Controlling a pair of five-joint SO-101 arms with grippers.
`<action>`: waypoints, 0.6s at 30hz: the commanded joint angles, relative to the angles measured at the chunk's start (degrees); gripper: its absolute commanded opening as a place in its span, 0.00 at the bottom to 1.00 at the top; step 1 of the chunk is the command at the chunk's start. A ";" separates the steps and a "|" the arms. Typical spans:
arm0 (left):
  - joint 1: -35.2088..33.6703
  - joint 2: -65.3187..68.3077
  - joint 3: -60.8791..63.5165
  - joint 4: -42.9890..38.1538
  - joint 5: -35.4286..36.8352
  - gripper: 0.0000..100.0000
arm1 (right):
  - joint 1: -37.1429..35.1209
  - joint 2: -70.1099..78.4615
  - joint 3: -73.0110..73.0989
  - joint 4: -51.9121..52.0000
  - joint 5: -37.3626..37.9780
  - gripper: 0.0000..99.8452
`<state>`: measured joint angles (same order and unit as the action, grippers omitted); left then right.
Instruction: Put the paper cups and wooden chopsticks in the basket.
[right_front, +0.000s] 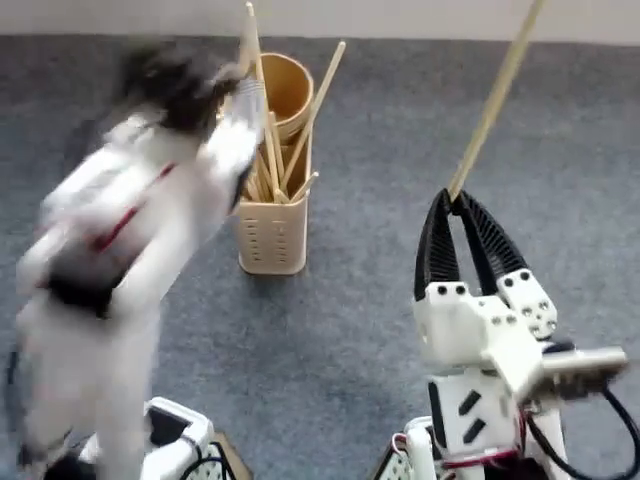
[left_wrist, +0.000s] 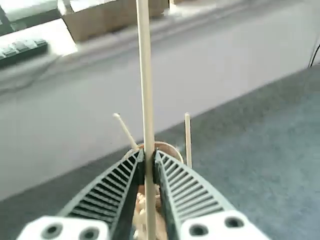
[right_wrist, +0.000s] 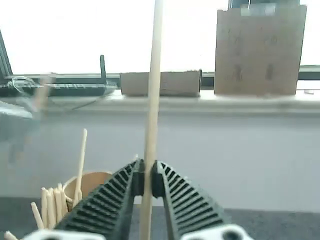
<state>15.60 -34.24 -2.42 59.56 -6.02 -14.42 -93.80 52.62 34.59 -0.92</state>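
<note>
A: Grey desk (right_front: 380, 330) below the window ledge (right_wrist: 240, 100), how is the job looking?
B: Mostly done, I'm judging. Basket (right_front: 272, 240) is standing upright toward the far side of the desk. Paper cup (right_front: 292, 88) is sitting in its far end. A bunch of chopsticks (right_front: 272, 165) are leaning inside the near end, tips poking out over the rim.
A: What are the arms doing?
B: Left hand (left_wrist: 148, 159) is pressing its fingers together on one chopstick (left_wrist: 144, 75), holding it upright right over the basket. Cup rim is showing just past the fingertips.
A: And the other one?
B: Right hand (right_front: 458, 203) is pinching a second chopstick (right_front: 495, 100) near its lower end. Stick is pointing up and tilting away. That hand is hanging well apart from the basket, off to the right.
A: So what's remaining?
B: Both held sticks are needing to go in, as far as I'm seeing. Left one is looking closest to a drop. Right one is needing a carry across to the basket first.
A: Any more cups?
B: Can't tell whether more are nesting inside that one.
</note>
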 joint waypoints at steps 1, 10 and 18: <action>-0.22 4.62 2.24 -10.20 0.79 0.00 | -0.22 3.12 -0.04 -3.82 -0.35 0.00; -2.77 14.29 0.57 -11.78 3.96 0.01 | -2.07 15.52 -0.66 -6.55 -0.35 0.00; -3.12 13.76 3.38 -10.55 4.13 0.12 | -2.07 15.87 -0.66 -9.27 -0.26 0.00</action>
<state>13.41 -19.74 1.63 48.75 -2.51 -16.09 -78.15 52.79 26.59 -1.01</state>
